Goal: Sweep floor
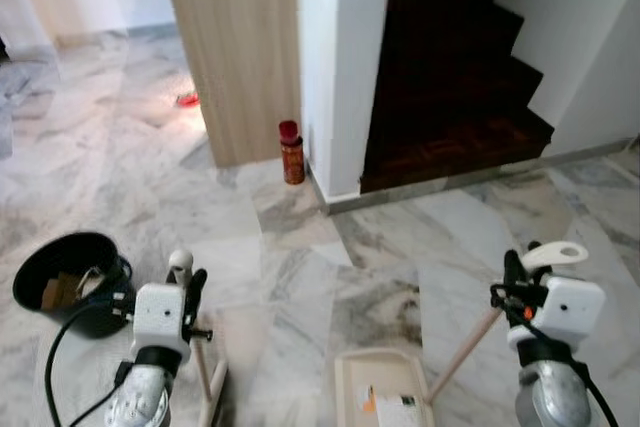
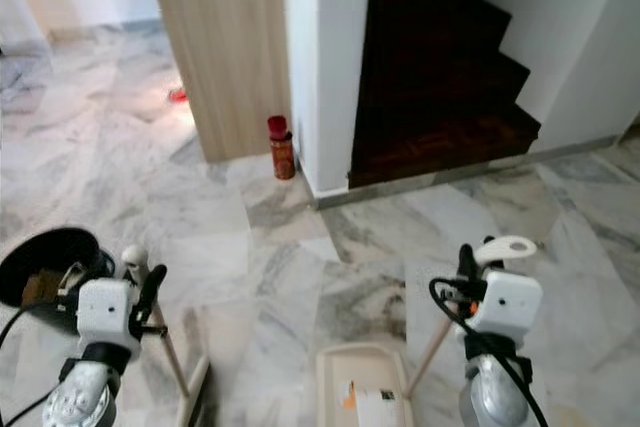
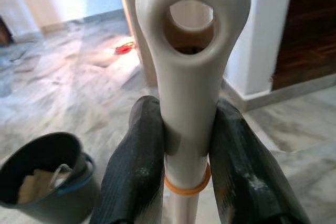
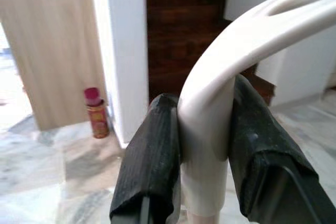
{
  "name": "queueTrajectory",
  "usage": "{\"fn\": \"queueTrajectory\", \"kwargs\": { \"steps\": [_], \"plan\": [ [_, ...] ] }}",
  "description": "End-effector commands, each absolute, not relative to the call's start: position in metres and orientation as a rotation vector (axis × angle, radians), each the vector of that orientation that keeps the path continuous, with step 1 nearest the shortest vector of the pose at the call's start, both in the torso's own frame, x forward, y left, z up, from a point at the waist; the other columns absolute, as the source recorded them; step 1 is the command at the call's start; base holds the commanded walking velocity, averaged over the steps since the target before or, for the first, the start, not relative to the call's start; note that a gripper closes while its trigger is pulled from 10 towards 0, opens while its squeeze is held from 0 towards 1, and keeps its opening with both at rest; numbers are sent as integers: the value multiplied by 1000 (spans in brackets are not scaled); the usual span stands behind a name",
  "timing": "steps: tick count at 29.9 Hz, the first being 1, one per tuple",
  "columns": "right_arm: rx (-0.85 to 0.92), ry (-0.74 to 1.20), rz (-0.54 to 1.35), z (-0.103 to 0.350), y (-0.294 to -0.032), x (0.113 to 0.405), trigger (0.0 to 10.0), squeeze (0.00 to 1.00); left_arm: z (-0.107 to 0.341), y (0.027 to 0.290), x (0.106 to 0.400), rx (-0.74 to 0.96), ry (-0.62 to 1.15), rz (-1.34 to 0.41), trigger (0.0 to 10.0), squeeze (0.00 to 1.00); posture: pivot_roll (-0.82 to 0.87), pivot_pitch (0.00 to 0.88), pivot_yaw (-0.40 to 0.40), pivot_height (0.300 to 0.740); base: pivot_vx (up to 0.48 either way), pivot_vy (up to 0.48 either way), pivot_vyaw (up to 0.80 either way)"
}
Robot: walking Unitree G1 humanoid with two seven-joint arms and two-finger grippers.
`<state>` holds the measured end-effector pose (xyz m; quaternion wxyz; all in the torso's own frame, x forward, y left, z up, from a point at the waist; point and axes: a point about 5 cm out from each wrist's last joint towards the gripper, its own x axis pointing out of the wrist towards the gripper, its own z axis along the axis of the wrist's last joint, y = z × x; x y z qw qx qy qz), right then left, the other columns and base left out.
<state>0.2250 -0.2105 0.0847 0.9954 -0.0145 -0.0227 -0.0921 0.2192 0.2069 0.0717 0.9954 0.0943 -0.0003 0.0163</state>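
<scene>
With left claw (image 3: 186, 161) clamped on broom (image 3: 191, 77) and right claw (image 4: 202, 145) on dustpan (image 1: 385, 392) handle (both firm), we should sweep low toward the pan.

Glossy veined marble floor (image 1: 300, 277), smooth cream plastic broom handle (image 3: 191, 72), matt black rubbery fingers (image 3: 134, 171), pale wood-grain panel (image 1: 235, 47)

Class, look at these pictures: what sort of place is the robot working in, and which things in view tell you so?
Most likely a hallway inside a home. A dark wooden staircase rises beside a white wall, the marble-tiled floor runs toward further rooms, and a dustpan and black bucket sit ready for sweeping.
</scene>
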Motion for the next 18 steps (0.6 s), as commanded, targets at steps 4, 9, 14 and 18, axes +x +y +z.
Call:
{"fn": "queueTrajectory", "kwargs": {
  "steps": [4,9,14,18],
  "plan": [
    [-35,-104,-195,97,-214,226,10000,0,84,205,222,206,-54,20,10000,0,-31,0,7,740,0,402,0],
    [-46,-108,-189,97,-213,226,10000,0,84,204,223,205,-55,15,10000,0,-30,0,8,740,0,401,440],
    [-39,-112,-184,98,-211,225,10000,0,84,204,224,206,-54,14,10000,0,-30,0,10,740,0,401,800],
    [-31,-110,-185,98,-211,225,10000,0,84,204,224,207,-53,15,10000,0,-29,0,10,740,0,403,253]
  ]
}}
